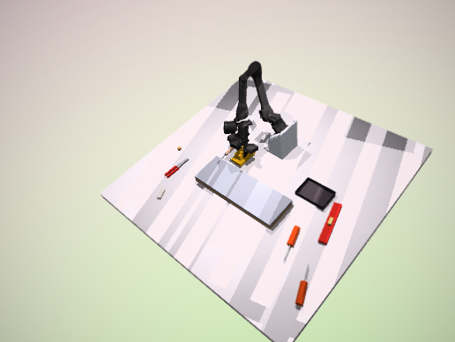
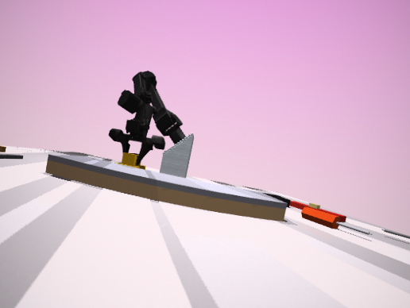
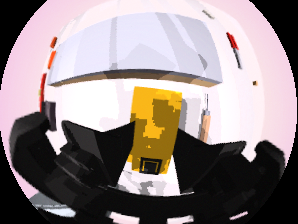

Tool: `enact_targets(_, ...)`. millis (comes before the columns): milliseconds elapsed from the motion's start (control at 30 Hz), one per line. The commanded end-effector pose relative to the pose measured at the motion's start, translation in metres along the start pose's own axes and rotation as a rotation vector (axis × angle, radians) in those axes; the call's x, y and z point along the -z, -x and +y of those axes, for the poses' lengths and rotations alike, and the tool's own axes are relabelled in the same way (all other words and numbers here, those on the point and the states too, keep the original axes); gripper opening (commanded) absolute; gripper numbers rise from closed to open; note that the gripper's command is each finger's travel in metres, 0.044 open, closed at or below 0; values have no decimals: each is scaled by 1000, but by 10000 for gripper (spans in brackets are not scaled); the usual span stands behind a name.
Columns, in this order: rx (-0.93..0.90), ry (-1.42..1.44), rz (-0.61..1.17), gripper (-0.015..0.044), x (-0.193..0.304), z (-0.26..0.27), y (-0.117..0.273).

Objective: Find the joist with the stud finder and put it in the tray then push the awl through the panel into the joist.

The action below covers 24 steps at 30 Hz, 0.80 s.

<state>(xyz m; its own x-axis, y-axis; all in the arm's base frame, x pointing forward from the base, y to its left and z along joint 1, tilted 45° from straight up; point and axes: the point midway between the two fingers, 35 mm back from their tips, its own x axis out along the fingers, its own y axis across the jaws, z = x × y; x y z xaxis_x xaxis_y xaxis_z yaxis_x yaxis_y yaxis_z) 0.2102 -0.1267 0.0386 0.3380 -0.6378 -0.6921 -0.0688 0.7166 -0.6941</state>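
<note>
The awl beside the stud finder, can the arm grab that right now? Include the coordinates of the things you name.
Probably not yet: the gripper (image 1: pixel 243 152) (image 2: pixel 133 156) (image 3: pixel 153 125) is shut on the yellow stud finder (image 1: pixel 240 159) (image 2: pixel 130 159) (image 3: pixel 142 107). The awl (image 1: pixel 228 151) (image 3: pixel 206 125) lies close beside it, seemingly within reach once the gripper is free.

Out on the counter (image 1: pixel 212 247) (image 2: pixel 131 246), I see a red level (image 1: pixel 326 234) (image 2: pixel 339 216) with a pale yellow block at its middle. Near it lies an orange-handled screwdriver (image 1: pixel 293 236) (image 2: pixel 319 217), its shaft pointing toward a second, darker orange one (image 1: pixel 302 293), whose shaft points back toward the first. Well apart from these I have red-handled pliers (image 1: pixel 172 171) (image 3: pixel 232 41), a small pale block (image 1: pixel 161 194) and a tiny orange piece (image 1: pixel 179 148) (image 3: pixel 255 83).
</note>
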Motion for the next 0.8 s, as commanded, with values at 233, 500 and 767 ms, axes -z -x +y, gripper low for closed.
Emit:
enact_targets(233,3,-11,-7,0,-17,0,44)
enact_targets(500,18,-6,-15,0,-19,-3,77)
enact_targets(767,22,-4,-18,0,-23,-6,83)
